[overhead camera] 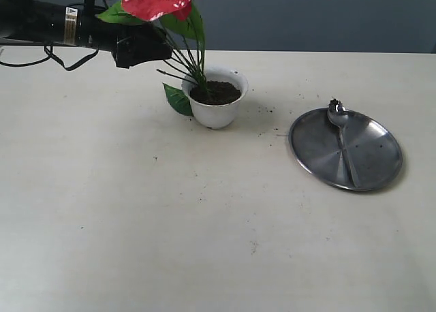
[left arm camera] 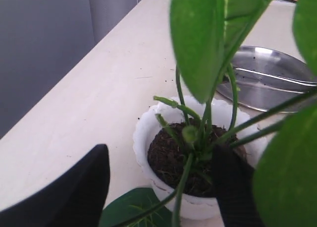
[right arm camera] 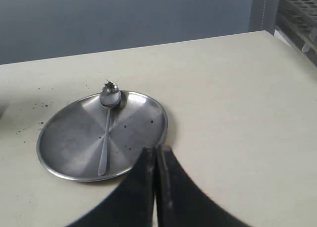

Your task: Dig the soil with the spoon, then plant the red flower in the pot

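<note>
Red glossy artificial flower [overhead camera: 160, 0] rooted in white scalloped plastic pot [overhead camera: 216, 114] | left gripper [overhead camera: 155, 48] released, support seemingly unneeded | right gripper [right arm camera: 156, 152] clenched, empty

left arm [overhead camera: 41, 22] is extending level from the left side | left gripper [overhead camera: 155, 48] is holding its jaws partway apart | right gripper [right arm camera: 156, 152] is hovering, fingers pressed together, empty
</note>
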{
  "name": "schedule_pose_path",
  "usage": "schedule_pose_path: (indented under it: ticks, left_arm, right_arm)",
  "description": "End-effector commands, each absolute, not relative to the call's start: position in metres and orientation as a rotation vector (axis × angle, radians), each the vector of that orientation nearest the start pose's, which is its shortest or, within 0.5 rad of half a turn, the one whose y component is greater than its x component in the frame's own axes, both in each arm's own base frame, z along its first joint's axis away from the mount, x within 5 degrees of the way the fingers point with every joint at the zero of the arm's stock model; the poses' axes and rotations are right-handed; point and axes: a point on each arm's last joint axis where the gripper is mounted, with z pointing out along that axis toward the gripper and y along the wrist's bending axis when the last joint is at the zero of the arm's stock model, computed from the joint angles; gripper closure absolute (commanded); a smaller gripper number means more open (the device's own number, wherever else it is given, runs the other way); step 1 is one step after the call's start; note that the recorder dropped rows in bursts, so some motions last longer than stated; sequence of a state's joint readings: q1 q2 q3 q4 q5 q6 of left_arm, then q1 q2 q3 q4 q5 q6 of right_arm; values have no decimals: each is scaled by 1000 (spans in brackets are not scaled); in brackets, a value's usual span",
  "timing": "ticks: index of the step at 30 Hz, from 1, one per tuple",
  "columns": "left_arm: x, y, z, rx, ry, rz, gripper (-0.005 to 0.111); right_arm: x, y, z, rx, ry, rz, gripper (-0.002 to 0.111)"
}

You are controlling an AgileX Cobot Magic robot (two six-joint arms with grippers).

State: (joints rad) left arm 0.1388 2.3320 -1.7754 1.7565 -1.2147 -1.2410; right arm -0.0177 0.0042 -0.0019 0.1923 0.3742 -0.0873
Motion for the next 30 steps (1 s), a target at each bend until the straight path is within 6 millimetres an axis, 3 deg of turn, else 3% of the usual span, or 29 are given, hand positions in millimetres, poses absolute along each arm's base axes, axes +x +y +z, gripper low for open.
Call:
schedule_pose_path:
  ticks: [1, 8, 14, 21, 30]
  left_arm:
    - [484, -17, 186, 1036, 1669, -846, 49]
    - [484, -18, 182, 1031, 1677, -857, 49]
    - [485, -17, 176, 1008, 1702, -882, 39]
    - [485, -17, 176, 1008, 1702, -882, 37]
    - [474, -20, 152, 1004, 1745, -927, 37]
  right_arm:
    - [53, 5, 181, 54, 1841, 110, 108]
    - [53, 5, 181, 54, 1841, 110, 108]
    - [53, 5, 181, 54, 1841, 110, 108]
    - [53, 5, 181, 54, 1841, 110, 108]
    - [53, 5, 181, 54, 1841, 110, 108]
